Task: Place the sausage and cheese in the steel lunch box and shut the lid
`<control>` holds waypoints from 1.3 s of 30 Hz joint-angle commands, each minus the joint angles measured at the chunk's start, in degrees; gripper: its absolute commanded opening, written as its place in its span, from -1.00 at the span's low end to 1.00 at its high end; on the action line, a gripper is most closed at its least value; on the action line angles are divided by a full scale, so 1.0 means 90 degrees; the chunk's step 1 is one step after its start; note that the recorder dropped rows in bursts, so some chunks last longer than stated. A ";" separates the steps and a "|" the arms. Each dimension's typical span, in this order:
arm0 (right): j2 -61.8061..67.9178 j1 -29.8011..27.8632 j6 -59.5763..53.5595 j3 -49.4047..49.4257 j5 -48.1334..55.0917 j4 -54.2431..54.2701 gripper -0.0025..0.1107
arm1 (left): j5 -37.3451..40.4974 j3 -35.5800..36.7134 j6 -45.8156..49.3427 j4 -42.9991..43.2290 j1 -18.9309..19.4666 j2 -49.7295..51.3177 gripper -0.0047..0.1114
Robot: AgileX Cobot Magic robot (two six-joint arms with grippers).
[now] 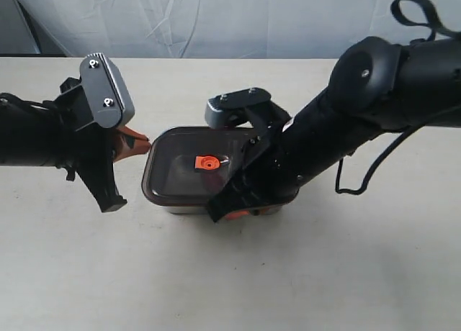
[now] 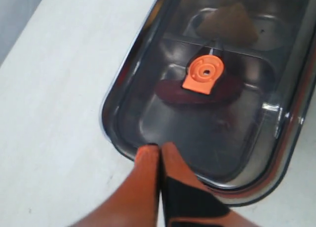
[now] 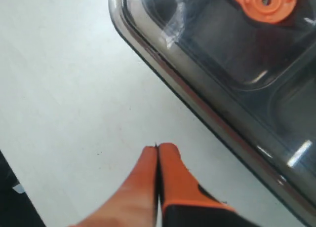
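A: Where do the sausage and the cheese stand?
B: Both are inside the steel lunch box, one in each compartment. They show dimly through the lid, which lies on top with its orange valve tab over the sausage. The box sits about the middle of the table, well in from its far edge.
A: And the claws?
B: The left gripper is pinched closed on nothing, its tips at the rim of the lid's short end. Whether it is pressing or just above, I cannot tell. The right gripper is also closed and empty, well above the table just beside the box's long near side and apart from it.
A: What could go wrong from here?
B: I judge the lid may not be seated all round; the pictures do not settle it. A push at one end alone could tip the other end up. It could also slide the whole box along the table, since nothing braces it. The right arm passes over the right end of the lid, so a careless lift away could catch the rim and drag it askew.
A: The surface?
B: A plain pale tabletop, even and flat, with little on it to stop sliding steel.
A: The room?
B: Only a wrinkled white cloth hung behind the table's far edge
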 commanded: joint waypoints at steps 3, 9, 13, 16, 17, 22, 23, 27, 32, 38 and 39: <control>0.0568 0.0203 -0.0035 0.0015 -0.0258 0.0033 -0.96 | -0.0143 -0.0015 -0.0068 -0.0079 -0.0032 -0.0456 -0.92; 0.0842 0.0203 -0.0035 0.0015 -0.0713 0.0057 -0.96 | -0.0143 -0.0015 -0.0143 -0.0079 -0.0032 -0.0564 -0.92; 0.0902 0.0203 -0.0035 0.0015 -0.0920 0.0074 -0.96 | -0.0143 -0.0015 -0.0173 -0.0079 -0.0032 -0.0564 -0.92; 0.0935 0.0203 -0.0035 0.0015 -0.1115 0.0086 -0.96 | -0.0143 -0.0015 -0.0186 -0.0079 -0.0032 -0.0564 -0.92; 0.0935 0.0203 -0.0035 0.0015 -0.1144 0.0084 -0.96 | -0.0143 -0.0015 -0.0199 -0.0079 -0.0032 -0.0564 -0.92; 0.0935 0.0203 -0.0035 0.0015 -0.1180 0.0111 -0.96 | -0.0120 -0.0015 -0.0211 -0.0079 -0.0032 -0.0564 -0.92; 0.0935 0.0203 -0.0035 0.0015 -0.1167 0.0111 -0.96 | -0.0084 -0.0015 -0.0211 -0.0079 -0.0032 -0.0564 -0.92; 0.0935 0.0203 -0.0021 0.0015 -0.1181 0.0138 -0.96 | 0.0029 -0.0015 -0.0211 -0.0079 -0.0032 -0.0564 -0.92; 0.0906 0.0203 -0.0021 0.0015 -0.0728 0.0156 -0.96 | 0.0173 -0.0015 -0.0211 -0.0079 -0.0032 -0.0564 -0.92; 0.0613 0.0203 -0.0021 0.0015 -0.0178 0.0158 -0.96 | 0.0538 -0.0015 -0.0211 -0.0020 -0.0032 -0.0564 -0.92; 0.0541 0.0203 -0.0021 0.0015 -0.0075 0.0143 -0.96 | 0.0600 -0.0015 -0.0211 -0.0007 -0.0032 -0.0564 -0.92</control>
